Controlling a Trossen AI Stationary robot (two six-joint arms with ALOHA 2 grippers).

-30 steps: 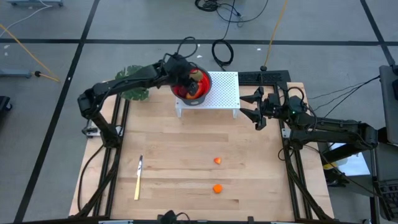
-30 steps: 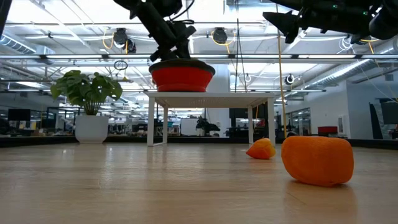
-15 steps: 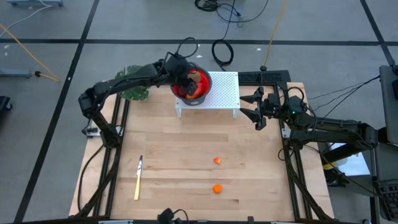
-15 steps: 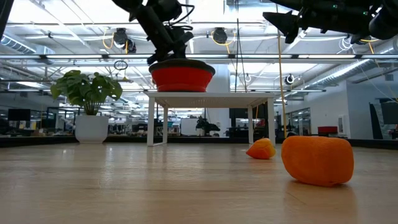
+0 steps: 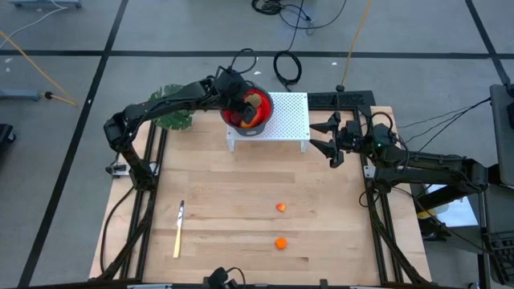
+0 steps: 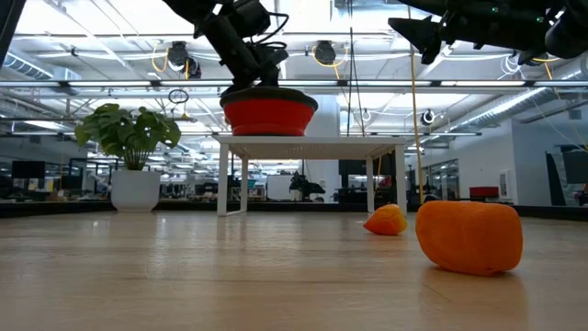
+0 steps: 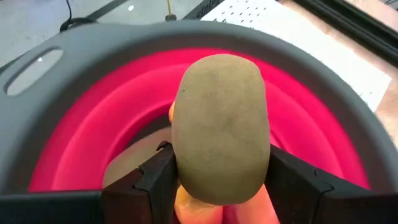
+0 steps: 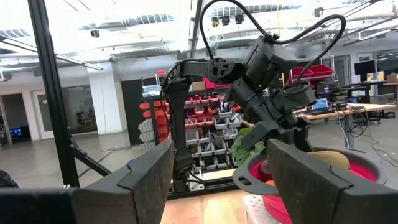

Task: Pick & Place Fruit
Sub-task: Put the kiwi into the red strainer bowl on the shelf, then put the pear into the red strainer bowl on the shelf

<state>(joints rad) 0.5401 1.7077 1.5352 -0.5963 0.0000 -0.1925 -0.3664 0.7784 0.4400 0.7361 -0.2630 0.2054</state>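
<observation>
The left gripper (image 5: 242,103) is hovering over the red bowl (image 5: 259,115), which is sitting on the white perforated stand (image 5: 291,119) at the far side of the table (image 5: 241,209). In the left wrist view an olive-brown oval fruit (image 7: 222,127) is sitting between the gripper's fingers (image 7: 157,177), directly above the bowl's red interior (image 7: 93,137); the fingers are lying close against its sides, but whether they are pinching it or already letting go cannot be told. An orange-toned piece (image 7: 193,202) is showing beneath it in the bowl.

The right gripper (image 5: 328,136) is waiting above the table's right edge, beside the stand, with its fingers spread and nothing between them.

Two small orange fruit pieces are lying on the bare table, well apart from the bowl: one (image 5: 281,207) near the middle, the other (image 5: 280,242) nearer the front edge.

A pale-yellow knife (image 5: 178,229) is lying on the table's left part. A green leafy plant (image 5: 173,108) is standing behind the left arm.
</observation>
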